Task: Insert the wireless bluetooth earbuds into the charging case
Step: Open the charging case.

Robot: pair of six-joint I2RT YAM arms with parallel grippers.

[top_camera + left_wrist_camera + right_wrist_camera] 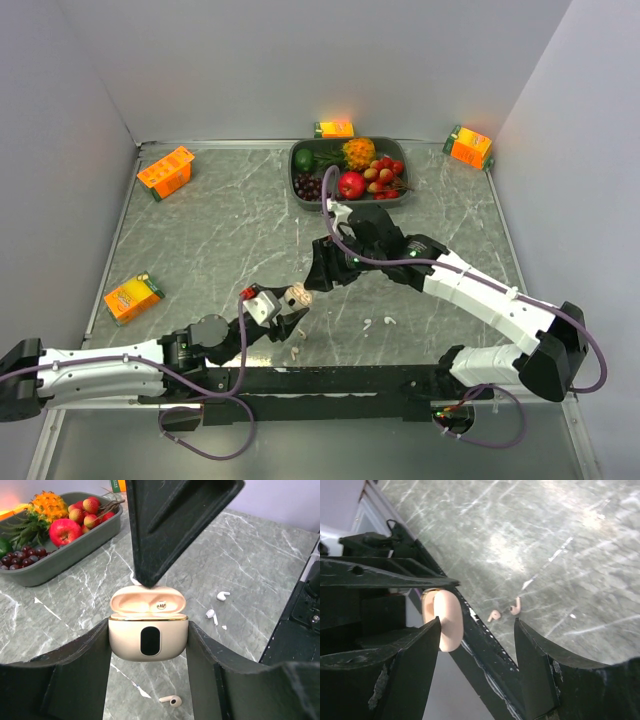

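Left wrist view: the left end effector (148, 630) pinches the charging case (149, 645) by its sides, above the counter (240, 555), with the lid (147, 602) raised. The right end effector (477, 630) has its jaws spread with nothing between them, and one of its fingers meets the back rim of the lid. All four earbuds (210, 614) lie loose on the counter, apart from the case.

A firmer push from that finger could probably snap the lid shut. It could also twist the smooth case out of its side pinch. The earbuds are tiny and glossy, so they may skid or flip when grasped.
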